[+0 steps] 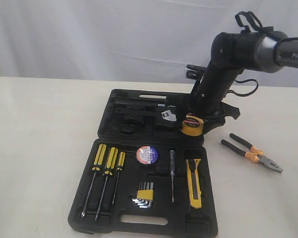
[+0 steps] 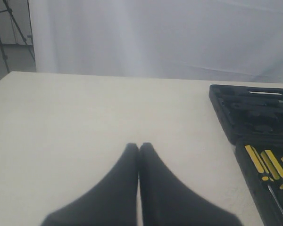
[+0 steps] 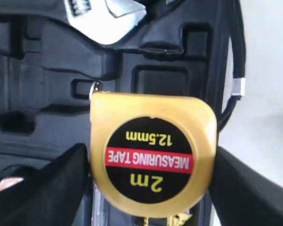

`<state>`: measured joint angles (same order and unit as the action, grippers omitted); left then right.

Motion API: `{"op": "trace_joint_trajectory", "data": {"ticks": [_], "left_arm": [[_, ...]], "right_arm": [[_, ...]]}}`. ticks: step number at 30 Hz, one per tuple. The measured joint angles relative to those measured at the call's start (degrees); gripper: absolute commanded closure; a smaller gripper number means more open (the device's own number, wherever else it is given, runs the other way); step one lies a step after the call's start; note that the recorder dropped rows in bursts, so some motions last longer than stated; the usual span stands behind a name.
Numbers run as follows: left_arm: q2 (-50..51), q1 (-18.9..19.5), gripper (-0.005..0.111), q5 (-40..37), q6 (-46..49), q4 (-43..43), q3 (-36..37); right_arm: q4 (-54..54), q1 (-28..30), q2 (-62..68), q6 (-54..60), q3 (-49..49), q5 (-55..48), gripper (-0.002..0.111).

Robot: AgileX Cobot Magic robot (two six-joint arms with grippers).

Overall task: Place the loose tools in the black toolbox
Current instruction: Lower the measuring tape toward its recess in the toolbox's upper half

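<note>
Closest to any lens: left gripper [image 2: 138, 147], filling the foreground of its wrist view, fingers pressed together with the tips touching, over the bare table [image 1: 39, 148] beside the case.

Case: black toolbox [image 1: 181, 225] lies open and flat, with two moulded halves, the near half toward the exterior camera.

Obstruction: right arm [image 1: 223, 64] comes down over the far half's right end and hides that corner.

Loose item: pliers [image 1: 252, 153], black-orange handles spread, lying on the table right of the toolbox, outside it.

Seated item: utility knife [image 1: 193, 183], yellow-black, in the slot at the right of the near half.

Held item: round yellow tape measure [image 1: 192, 125], black face with a red band, clamped between the fingers of the right gripper [image 3: 151, 155], one finger on each side. It sits at the far half's right end near the hinge; whether it touches the tray, cannot tell.

Seated item: tape roll [image 1: 147, 155], black with a white-red-blue label, upper middle of the near half.

Neighbours: adjustable wrench [image 1: 169, 115] just beside the tape measure; three screwdrivers [image 1: 105, 173] at the near half's left; hex key set [image 1: 145, 193] in the middle.
</note>
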<state>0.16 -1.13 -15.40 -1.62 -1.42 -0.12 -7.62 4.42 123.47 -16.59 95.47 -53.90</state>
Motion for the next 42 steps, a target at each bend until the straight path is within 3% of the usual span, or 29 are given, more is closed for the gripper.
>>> {"op": "trace_joint_trajectory", "data": {"ticks": [28, 35, 42], "left_arm": [[0.0, 0.0, 0.107, 0.0, 0.0, 0.0, 0.0], [0.0, 0.0, 0.107, 0.0, 0.0, 0.0, 0.0], [0.0, 0.0, 0.107, 0.0, 0.0, 0.0, 0.0]], "right_arm": [[3.0, -0.1, 4.0, -3.7, 0.5, 8.4, 0.08], [1.8, -0.1, 4.5, -2.0, 1.1, 7.5, 0.062], [-0.2, -0.1, 4.6, 1.5, 1.3, 6.1, 0.061]]}}
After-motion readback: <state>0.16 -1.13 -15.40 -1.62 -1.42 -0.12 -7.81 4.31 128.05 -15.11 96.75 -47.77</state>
